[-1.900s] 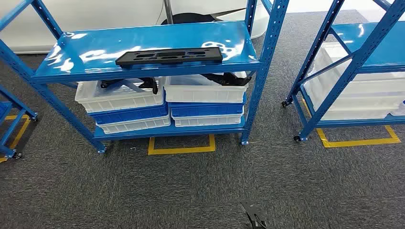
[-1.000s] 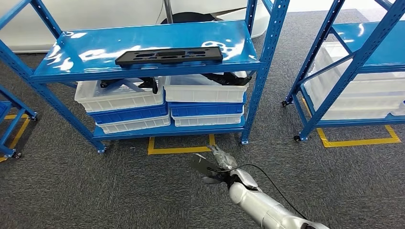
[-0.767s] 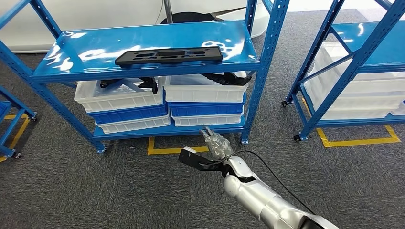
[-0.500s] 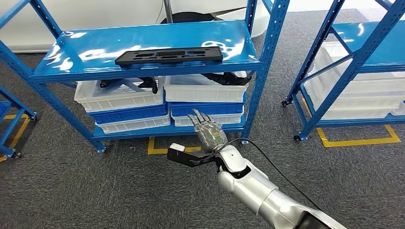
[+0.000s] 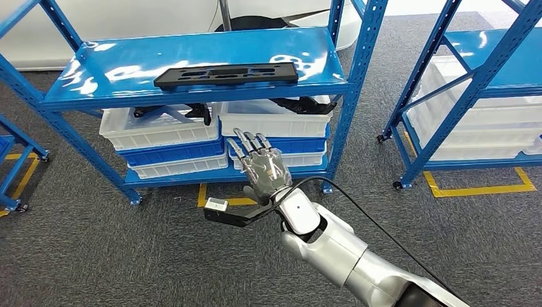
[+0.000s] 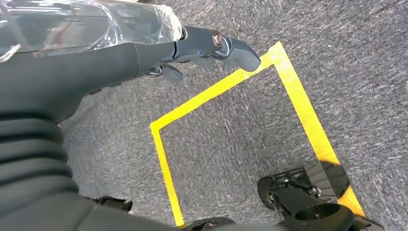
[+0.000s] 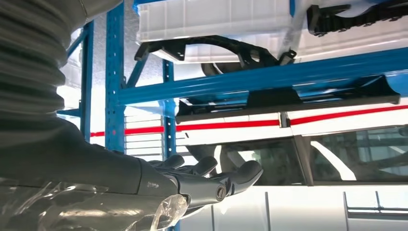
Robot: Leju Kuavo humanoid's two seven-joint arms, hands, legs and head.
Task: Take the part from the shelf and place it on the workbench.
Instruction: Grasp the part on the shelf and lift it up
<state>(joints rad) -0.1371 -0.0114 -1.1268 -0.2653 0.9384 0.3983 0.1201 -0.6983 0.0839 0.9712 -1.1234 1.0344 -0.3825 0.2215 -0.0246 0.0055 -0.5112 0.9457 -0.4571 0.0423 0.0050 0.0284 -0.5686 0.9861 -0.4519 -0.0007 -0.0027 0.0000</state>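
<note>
Right robot hand raised, fingers spread, below part.

No words, numbers, labels or brand marks can be read anywhere in these pictures.

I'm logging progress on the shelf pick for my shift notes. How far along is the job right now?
Early stage. Done: nothing moved; the black part lies flat on the blue shelf. In hand: the right hand is raised toward the rack, fingers spread, holding nothing, below the shelf and apart from the part. Left: reach the part, grip it, lift it off and carry it to the workbench.
</note>
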